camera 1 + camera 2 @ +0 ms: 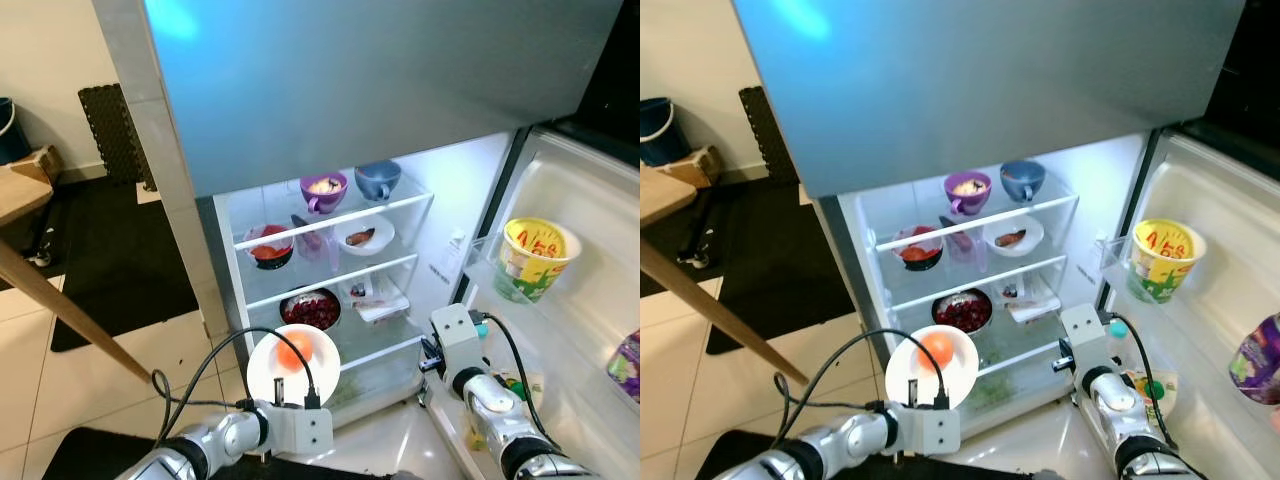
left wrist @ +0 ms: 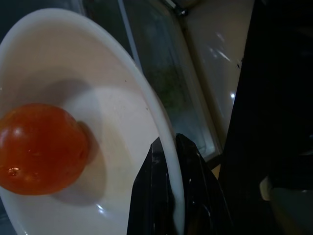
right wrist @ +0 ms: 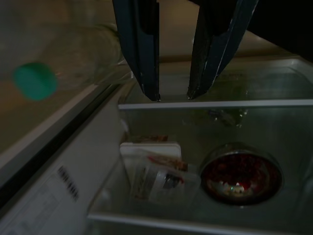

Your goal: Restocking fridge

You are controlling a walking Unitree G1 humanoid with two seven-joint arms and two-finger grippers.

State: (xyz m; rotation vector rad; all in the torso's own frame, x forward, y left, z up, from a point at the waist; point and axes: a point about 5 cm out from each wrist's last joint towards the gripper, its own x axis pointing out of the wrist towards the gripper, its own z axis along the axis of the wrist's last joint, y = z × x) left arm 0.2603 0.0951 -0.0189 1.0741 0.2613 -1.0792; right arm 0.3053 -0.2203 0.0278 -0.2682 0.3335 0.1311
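My left gripper [image 2: 166, 142] is shut on the rim of a white plate [image 1: 293, 362] that carries a red tomato [image 1: 294, 350]. It holds the plate in front of the open fridge's lower shelf [image 1: 390, 352]. My right gripper [image 3: 173, 95] stands open and empty by the fridge's lower right corner, pointing in at a bowl of red berries [image 3: 240, 171] and some wrapped packets [image 3: 156, 171]. The upper shelves hold a purple bowl [image 1: 324, 189], a blue cup [image 1: 377, 180], a red bowl [image 1: 270, 247] and a white dish [image 1: 364, 236].
The open door [image 1: 590, 300] at right holds a yellow tub [image 1: 535, 255], a purple packet [image 1: 1258, 360] and a green-capped bottle [image 1: 1152, 388]. A wooden table [image 1: 25, 190] juts in at left, above a black mat [image 1: 110, 250]. A blue bucket [image 1: 660, 130] stands far left.
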